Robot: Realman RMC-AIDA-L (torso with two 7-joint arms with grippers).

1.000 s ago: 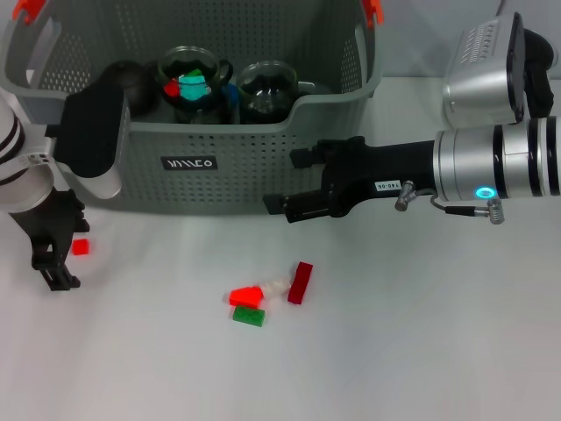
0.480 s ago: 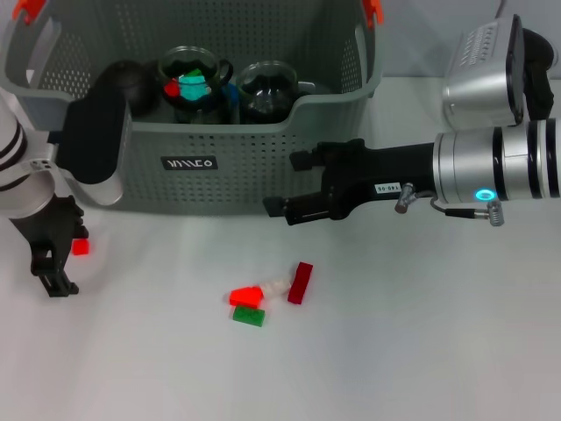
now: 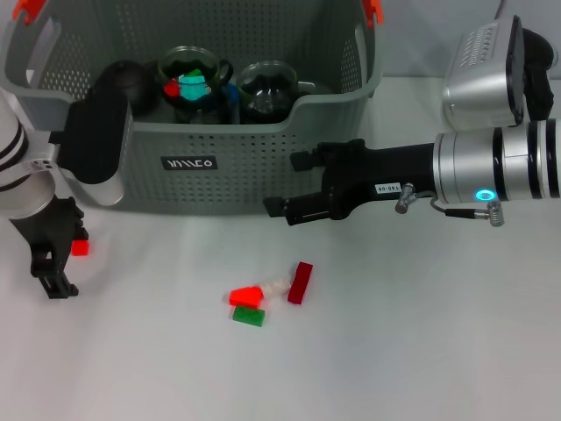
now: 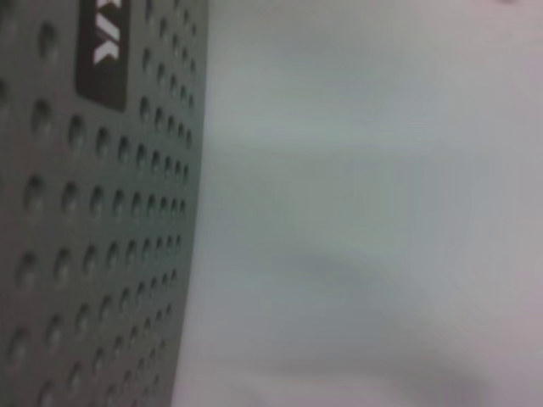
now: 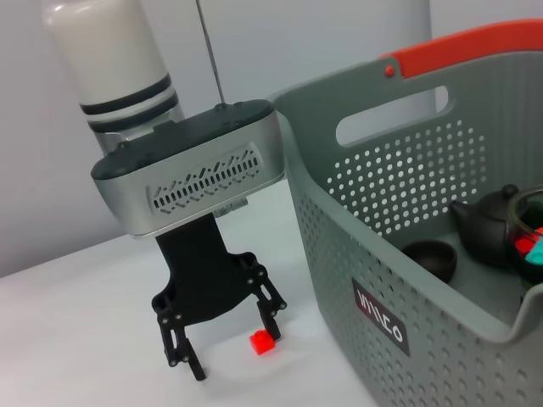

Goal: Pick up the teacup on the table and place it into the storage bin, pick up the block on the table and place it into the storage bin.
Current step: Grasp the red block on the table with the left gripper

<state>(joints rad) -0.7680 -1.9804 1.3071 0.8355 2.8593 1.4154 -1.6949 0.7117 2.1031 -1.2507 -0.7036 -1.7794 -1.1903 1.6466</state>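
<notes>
— What has moved in the last second?

— Only the left arm. Its left end effector (image 3: 53,263) has shifted a little toward the bottom edge of the head view, low at the left; the red cube (image 3: 81,247) has not moved. The right end effector (image 3: 289,184) has held, mid-frame, before the front wall of the bin (image 3: 263,145).

— So no grasp yet?

— I judge not. In the right wrist view the left end effector (image 5: 227,346) has its fingers spread and holds nothing. The cube (image 5: 263,341) rests on the tabletop (image 3: 421,351) just beside one fingertip, not squarely between the two. It needs centring before closing.

— And the right one?

— Spread as well, empty.

— Which way does the cube point?

— It has no long axis I can make out. The dark red block (image 3: 301,282), in the cluster at lower centre, does: it runs nearly up-down in the frame, its top leaning slightly right
</notes>
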